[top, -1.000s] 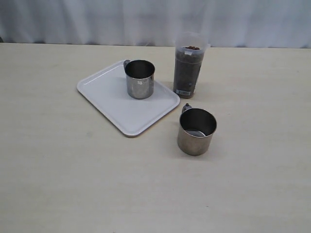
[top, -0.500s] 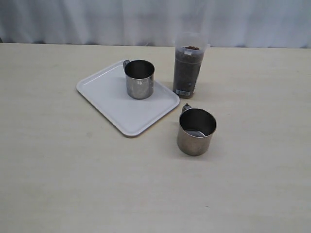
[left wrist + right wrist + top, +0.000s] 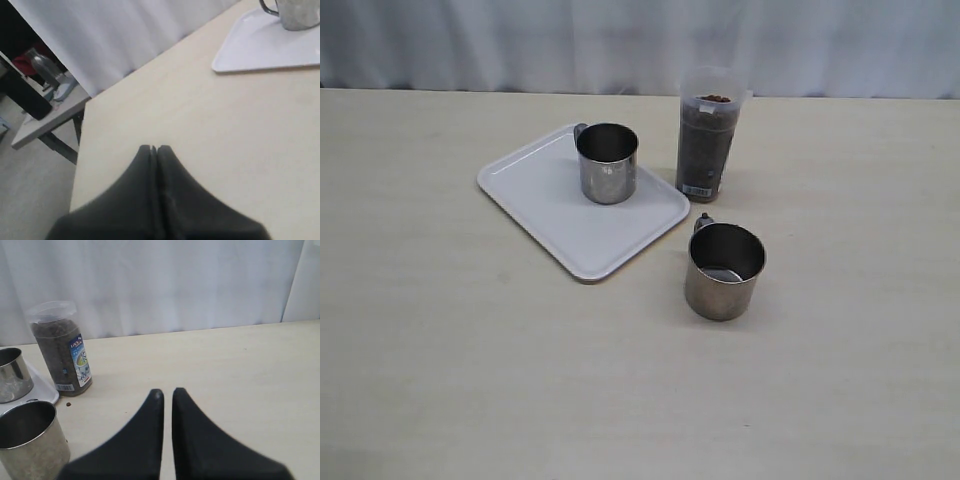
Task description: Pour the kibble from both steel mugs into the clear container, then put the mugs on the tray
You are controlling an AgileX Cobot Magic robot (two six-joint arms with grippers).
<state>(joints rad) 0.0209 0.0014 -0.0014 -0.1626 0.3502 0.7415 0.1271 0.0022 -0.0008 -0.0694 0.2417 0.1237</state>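
- The clear container [image 3: 708,140] stands upright toward the far edge of the worktop [image 3: 470,380], and brown kibble [image 3: 706,150] fills it almost to the rim.
- The first steel mug [image 3: 607,163] stands on the white tray [image 3: 535,190], at the side nearest the container.
- The second steel mug [image 3: 724,271] stands on the worktop, near the tray's corner but apart from it.
- The left end effector [image 3: 154,148] has its 2 fingers pressed together and is empty. It is over bare worktop near an edge, well apart from the tray.
- The right end effector [image 3: 167,392] is also closed and empty. The second steel mug is near it and the container is farther away.
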